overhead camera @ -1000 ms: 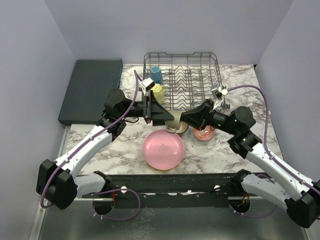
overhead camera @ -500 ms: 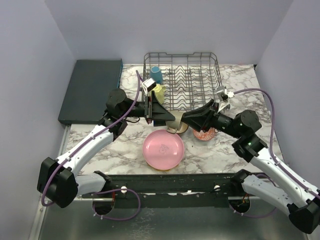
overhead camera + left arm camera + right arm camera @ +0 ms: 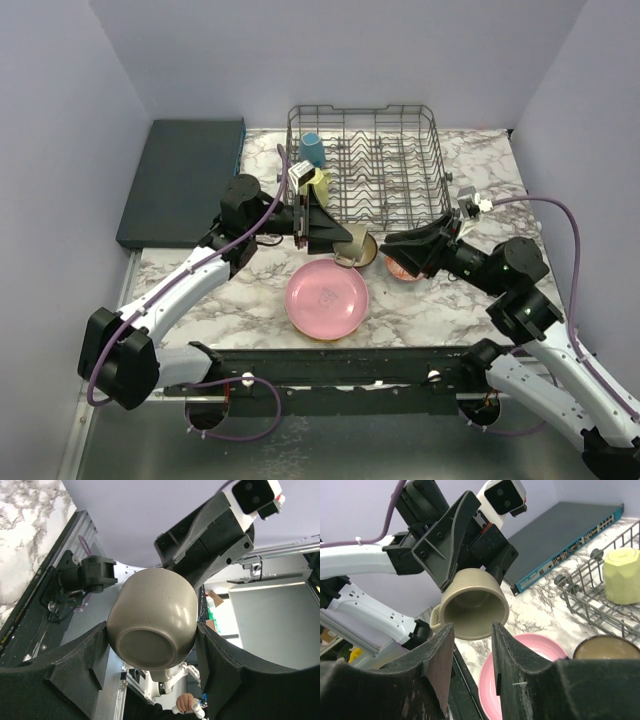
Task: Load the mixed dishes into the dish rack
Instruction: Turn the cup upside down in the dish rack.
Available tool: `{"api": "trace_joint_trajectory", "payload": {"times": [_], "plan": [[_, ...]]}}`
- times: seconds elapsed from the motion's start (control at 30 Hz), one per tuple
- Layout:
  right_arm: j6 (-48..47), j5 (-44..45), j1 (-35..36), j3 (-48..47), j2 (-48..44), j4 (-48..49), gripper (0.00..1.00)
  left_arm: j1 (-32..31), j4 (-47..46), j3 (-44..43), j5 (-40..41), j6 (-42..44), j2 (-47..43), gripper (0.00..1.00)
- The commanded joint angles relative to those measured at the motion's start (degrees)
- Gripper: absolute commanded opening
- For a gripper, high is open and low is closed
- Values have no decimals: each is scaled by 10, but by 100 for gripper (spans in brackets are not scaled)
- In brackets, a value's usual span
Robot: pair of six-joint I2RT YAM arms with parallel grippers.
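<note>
while in left tool (image 3: pixel 152 642), mug (image 3: pixel 150 612) between rack (image 3: pixel 365 112) and pink plate (image 3: pixel 327 298)

Soft, even light from above keeps the top view bright, with only faint shadows on the bench (image 3: pixel 250 300). Glare sheens the mug (image 3: pixel 152 617); the fingers (image 3: pixel 380 690) of the right gripper (image 3: pixel 470 627) sit dark and shaded.

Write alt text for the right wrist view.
The left gripper holds a tan mug sideways, its mouth toward the camera, with a pink plate nearby. The right gripper is open and empty in the foreground; a yellow mug sits in the dish rack.
</note>
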State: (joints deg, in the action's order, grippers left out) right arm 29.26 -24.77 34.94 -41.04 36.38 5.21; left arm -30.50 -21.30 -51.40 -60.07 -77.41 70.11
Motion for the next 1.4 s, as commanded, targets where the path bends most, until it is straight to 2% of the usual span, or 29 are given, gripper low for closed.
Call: {"api": "trace_joint_trajectory", "payload": {"times": [0.0, 0.23, 0.4, 0.6, 0.73, 0.87, 1.07, 1.37], "plan": [[-24, 46, 4, -25, -26, -105, 42, 0, 97, -53, 18, 82, 13, 5], [-33, 80, 4, -21, -56, -149, 42, 3, 275, -129, 63, 208, 38, 3], [-42, 96, 4, -16, -67, -164, 42, 5, 400, -187, 130, 296, 63, 2], [-64, 119, 4, -26, -62, -196, 43, 6, 543, -274, 245, 391, 104, 1], [-79, 136, 4, -40, -55, -226, 43, 6, 616, -327, 341, 426, 137, 0], [-89, 143, 4, -48, -48, -246, 43, 6, 661, -361, 431, 440, 168, 0], [-104, 151, 3, -44, -48, -253, 43, 6, 699, -414, 526, 452, 216, 0], [-99, 143, 4, -41, -42, -260, 43, 6, 724, -465, 620, 431, 282, 0]]}}
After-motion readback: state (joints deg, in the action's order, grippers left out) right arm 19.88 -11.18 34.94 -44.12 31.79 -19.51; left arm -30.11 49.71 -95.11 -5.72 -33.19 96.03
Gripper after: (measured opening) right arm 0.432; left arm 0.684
